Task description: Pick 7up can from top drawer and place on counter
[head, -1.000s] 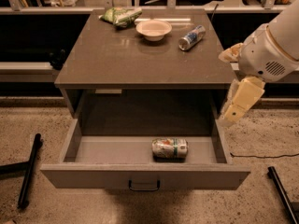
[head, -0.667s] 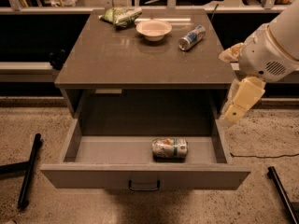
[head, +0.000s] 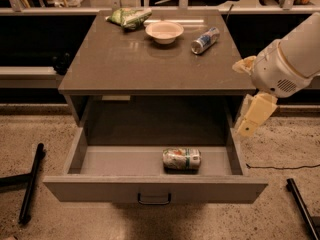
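Easing down right of the top drawer [head: 100, 189], the pincer [head: 252, 118] shows no readable grip; 7up can [head: 181, 159] stays inside.

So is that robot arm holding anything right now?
Nothing. The end effector hangs right of the top drawer; the 7up can lies inside it, untouched.

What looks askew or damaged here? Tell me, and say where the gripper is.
The 7up can lies on its side near the front of the open top drawer and looks dented. On the counter, a blue-and-silver can lies tipped over beside the bowl. The gripper hangs outside the drawer's wall at the view's right.
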You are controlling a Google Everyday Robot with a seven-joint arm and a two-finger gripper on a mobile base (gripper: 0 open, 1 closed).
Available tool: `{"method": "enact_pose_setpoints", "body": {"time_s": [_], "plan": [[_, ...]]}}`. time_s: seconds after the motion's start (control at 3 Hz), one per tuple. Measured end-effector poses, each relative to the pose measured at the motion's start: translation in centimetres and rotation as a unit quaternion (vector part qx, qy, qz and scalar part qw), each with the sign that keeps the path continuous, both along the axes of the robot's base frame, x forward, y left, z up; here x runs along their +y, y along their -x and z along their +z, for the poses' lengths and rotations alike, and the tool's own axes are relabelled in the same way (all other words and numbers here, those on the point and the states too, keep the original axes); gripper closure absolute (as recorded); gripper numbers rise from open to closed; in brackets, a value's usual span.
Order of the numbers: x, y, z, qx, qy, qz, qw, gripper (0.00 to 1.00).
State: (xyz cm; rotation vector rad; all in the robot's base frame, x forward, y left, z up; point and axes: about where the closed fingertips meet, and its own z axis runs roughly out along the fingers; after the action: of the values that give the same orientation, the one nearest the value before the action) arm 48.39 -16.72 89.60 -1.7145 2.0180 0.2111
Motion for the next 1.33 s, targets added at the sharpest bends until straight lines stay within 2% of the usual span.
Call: {"method": "enact_pose_setpoints", "body": {"time_s": [0.33, 0.67, 1.0, 1.33], "plan": [[-0.3, -0.9, -2.5, -0.001, 0.003, 0.009, 1.0, 0.0], [-0.3, -1.7, -5.5, 0.017, 0.004, 0.015, 0.9997, 0.0], [-0.3, -1.7, -5.5, 0.017, 0.004, 0.016, 0.9997, 0.0], [-1.0, -2.6, -9.7, 0.035, 0.005, 0.006, 0.9994, 0.0]]}}
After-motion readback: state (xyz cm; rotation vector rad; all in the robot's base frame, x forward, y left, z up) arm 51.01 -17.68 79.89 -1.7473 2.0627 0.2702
